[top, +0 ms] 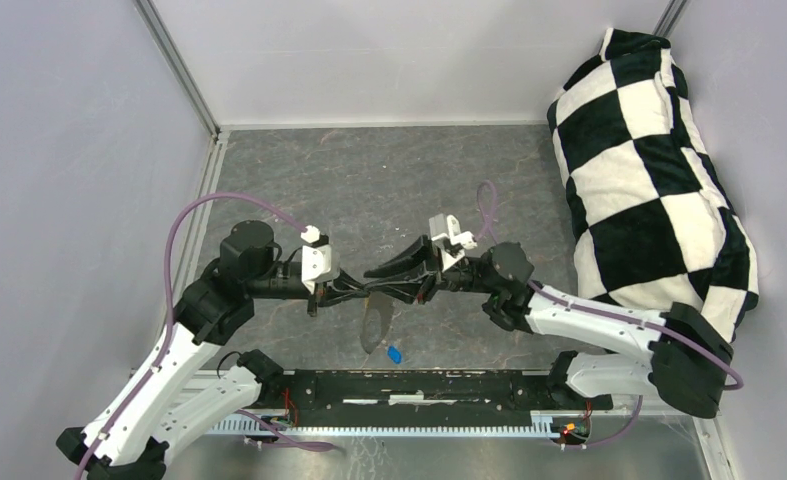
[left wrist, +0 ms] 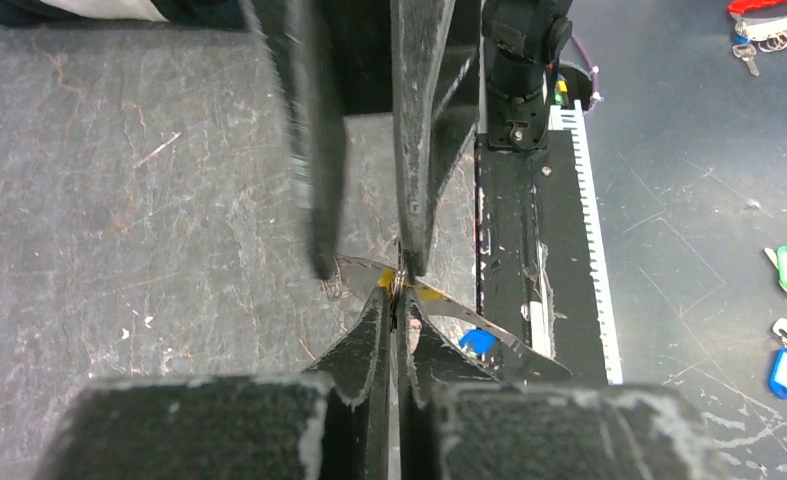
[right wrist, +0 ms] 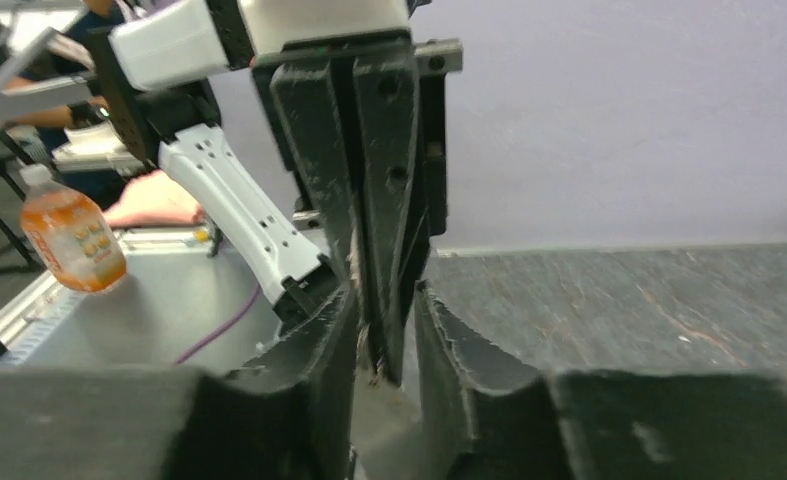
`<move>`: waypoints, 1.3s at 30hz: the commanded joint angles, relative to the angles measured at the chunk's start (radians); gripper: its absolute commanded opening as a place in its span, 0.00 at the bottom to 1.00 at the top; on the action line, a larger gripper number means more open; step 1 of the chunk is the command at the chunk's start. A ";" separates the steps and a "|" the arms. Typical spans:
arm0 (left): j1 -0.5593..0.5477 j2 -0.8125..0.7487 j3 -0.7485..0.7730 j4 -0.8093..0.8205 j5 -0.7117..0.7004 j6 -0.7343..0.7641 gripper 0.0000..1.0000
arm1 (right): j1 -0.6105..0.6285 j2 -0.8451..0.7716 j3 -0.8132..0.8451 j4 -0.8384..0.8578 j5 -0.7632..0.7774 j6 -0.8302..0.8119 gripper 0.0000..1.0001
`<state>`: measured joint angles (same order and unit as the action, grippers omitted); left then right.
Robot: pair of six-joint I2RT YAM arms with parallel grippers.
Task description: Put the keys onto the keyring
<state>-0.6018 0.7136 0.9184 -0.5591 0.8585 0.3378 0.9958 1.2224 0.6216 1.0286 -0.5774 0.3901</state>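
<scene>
Above the bench (left wrist: pixel 149 200), found left pincer (left wrist: pixel 397 300) pressed together, clamped on keyring (left wrist: pixel 504 343) band at yellow head of gold key (left wrist: pixel 385 281). Found right pincer (left wrist: pixel 369 265) opposite, fingers slightly apart, straddling left tips, gripping nothing. Noted band hanging below, blue key (left wrist: pixel 477 340) beside its lower end; cannot tell whether threaded.

One gold key (left wrist: pixel 384 281), one blue key (top: pixel 394 353), one keyring (left wrist: pixel 510 346), one cushion (top: pixel 649 170).

Matt grey table (top: pixel 369 180), scratched and rough, plush cloth cushion (top: pixel 649 170) at the table's right edge, thin shiny metal keyring (left wrist: pixel 504 343), blue plastic key head (top: pixel 394 353)
</scene>
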 commanded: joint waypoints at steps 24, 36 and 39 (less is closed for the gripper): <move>-0.003 0.195 0.233 -0.304 -0.063 0.277 0.02 | -0.037 0.099 0.728 -1.431 -0.144 -0.718 0.40; -0.003 0.188 0.213 -0.243 -0.076 0.239 0.02 | -0.029 0.109 0.680 -1.330 -0.174 -0.634 0.33; -0.003 0.186 0.209 -0.242 -0.073 0.237 0.02 | -0.031 0.111 0.665 -1.280 -0.170 -0.604 0.25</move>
<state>-0.6025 0.9161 1.1122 -0.8570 0.7834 0.5842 0.9619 1.3418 1.2987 -0.3538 -0.7265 -0.2699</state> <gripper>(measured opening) 0.040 0.298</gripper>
